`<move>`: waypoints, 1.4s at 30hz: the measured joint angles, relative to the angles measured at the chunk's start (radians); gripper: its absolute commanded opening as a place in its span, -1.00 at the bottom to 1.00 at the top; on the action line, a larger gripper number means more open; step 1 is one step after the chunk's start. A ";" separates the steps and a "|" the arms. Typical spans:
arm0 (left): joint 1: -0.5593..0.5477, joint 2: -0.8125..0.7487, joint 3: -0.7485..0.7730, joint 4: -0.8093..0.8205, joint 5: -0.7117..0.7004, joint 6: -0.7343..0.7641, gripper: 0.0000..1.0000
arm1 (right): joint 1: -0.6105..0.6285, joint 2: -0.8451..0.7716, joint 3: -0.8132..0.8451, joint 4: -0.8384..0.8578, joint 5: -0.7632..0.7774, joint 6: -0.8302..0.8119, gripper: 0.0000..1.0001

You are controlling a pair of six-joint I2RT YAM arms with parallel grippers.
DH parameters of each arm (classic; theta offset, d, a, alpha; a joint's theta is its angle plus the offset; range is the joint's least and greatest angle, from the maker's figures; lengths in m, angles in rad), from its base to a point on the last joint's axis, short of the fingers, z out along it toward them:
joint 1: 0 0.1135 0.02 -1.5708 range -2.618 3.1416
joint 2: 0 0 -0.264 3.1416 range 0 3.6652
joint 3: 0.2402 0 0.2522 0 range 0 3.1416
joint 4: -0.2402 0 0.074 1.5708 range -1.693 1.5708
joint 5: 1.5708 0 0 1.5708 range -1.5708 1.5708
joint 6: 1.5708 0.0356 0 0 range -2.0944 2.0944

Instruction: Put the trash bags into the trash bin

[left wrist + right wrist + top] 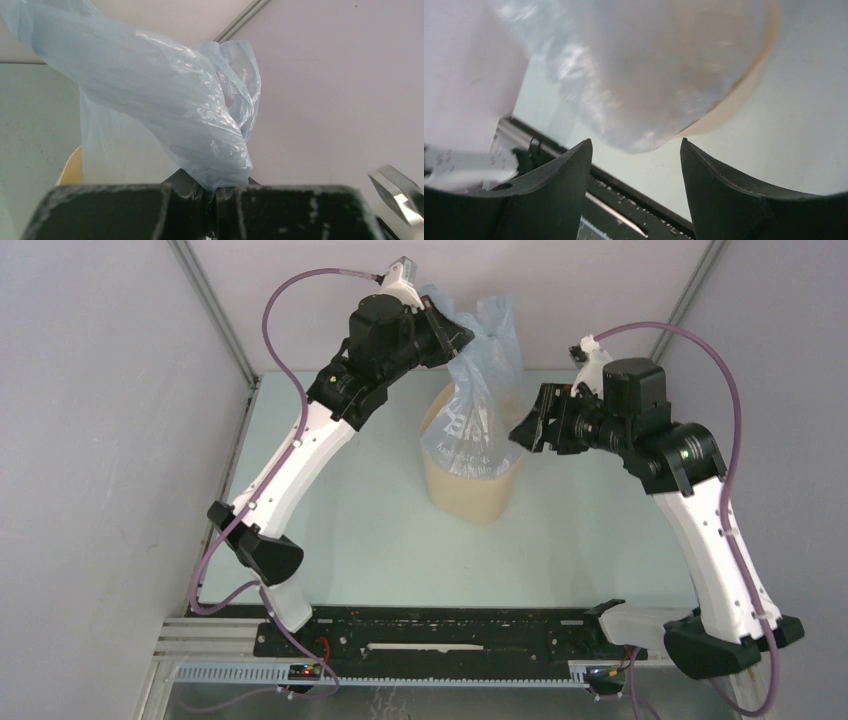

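My left gripper [455, 335] is clamped tight on the top of the trash bag [482, 390], way up above the trash bin [470, 495]. The bag hangs long-ways, running roughly 12 to 6 in the top view, with its printed lower part down at the bin's mouth. I can't tell how much is actually inside. My right gripper [527, 430] sits at the bin's 3 o'clock, jaws apart and empty, just beside the bag's bulge, so it's the nearer one for stuffing. I reckon left lowers straight down while right nudges toward 9. There's bare table [370, 510] all round, but that light bin could tip.
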 measured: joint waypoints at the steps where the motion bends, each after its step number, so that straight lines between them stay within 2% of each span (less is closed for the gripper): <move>1: 0.002 0.000 0.000 0.000 0.004 0.000 -0.84 | 0.034 -0.029 -0.003 0.004 0.001 0.000 0.46; 4: 0.006 0.000 0.000 0.000 0.018 0.000 -0.84 | 0.132 -0.081 -0.035 0.036 -0.007 0.002 0.34; 6: 0.007 0.000 0.000 0.000 0.024 0.000 -0.84 | 0.180 -0.089 -0.067 0.069 -0.023 0.009 0.16; 10: 0.008 0.002 0.001 0.000 0.041 0.000 -0.86 | 0.216 -0.057 -0.143 0.181 -0.047 0.035 -0.11; 13: 0.008 0.010 0.002 0.010 0.064 0.002 -0.86 | 0.218 -0.006 -0.208 0.267 -0.027 0.059 -0.12; 16: 0.009 0.028 0.002 0.023 0.100 0.012 -0.87 | 0.219 0.056 -0.268 0.353 0.060 0.063 -0.12; 23: 0.010 0.051 0.002 0.040 0.145 0.036 -0.95 | 0.218 0.146 -0.291 0.457 0.272 0.013 -0.08; 28: 0.012 0.040 -0.061 0.079 0.145 0.054 -0.99 | 0.227 0.215 -0.335 0.468 0.339 -0.011 -0.04; 31: 0.016 0.029 -0.145 0.094 0.145 0.063 -0.99 | 0.241 0.241 -0.350 0.452 0.346 -0.019 0.00; 38: 0.046 0.013 -0.235 0.099 0.158 0.077 -0.99 | 0.244 0.182 -0.348 0.416 0.258 -0.019 0.35; 39: 0.047 -0.003 -0.256 0.103 0.164 0.079 -0.96 | 0.239 0.158 -0.340 0.400 0.238 -0.018 0.40; 42: 0.045 -0.064 -0.325 0.114 0.172 0.079 -0.65 | 0.224 0.097 -0.294 0.342 0.198 -0.011 0.52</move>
